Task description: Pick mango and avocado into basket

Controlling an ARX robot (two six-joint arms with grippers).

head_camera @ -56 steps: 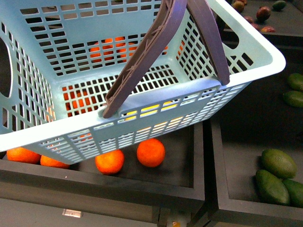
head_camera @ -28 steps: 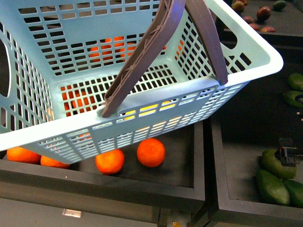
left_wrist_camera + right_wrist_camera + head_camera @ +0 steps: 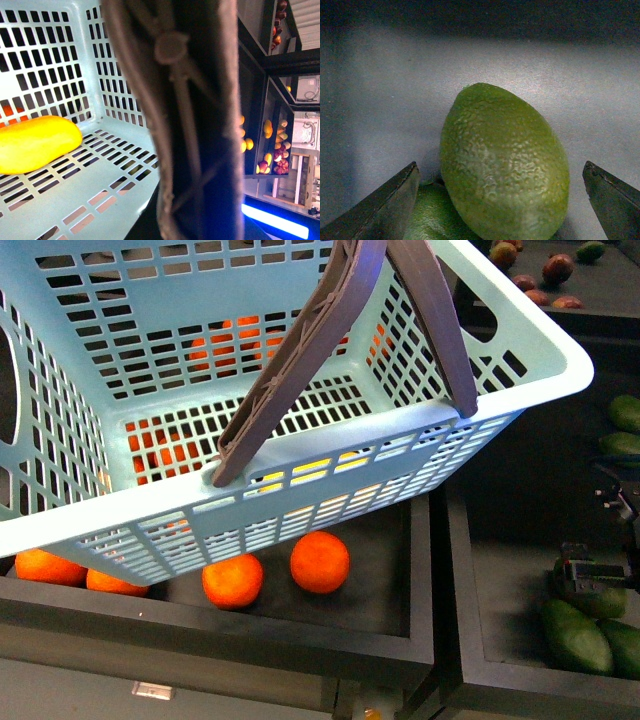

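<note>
While the right claw (image 3: 500, 169) hangs spread wide, the avocado (image 3: 504, 150) lies between its two fingertips (image 3: 385, 205), clear of both; no contact seen. Second green fruit (image 3: 432, 220) is tucked under the avocado, beside one tip. Basket (image 3: 555, 355) is well off to that claw's left, above the oranges (image 3: 320, 562). Mango (image 3: 35, 144) is already on the basket floor, near a slotted wall. Left claw: handle (image 3: 190, 125) fills its wrist view, fingers unseen, state cannot be told.

Mango (image 3: 35, 142) in basket (image 3: 555, 355), avocado (image 3: 505, 160) rightward
</note>
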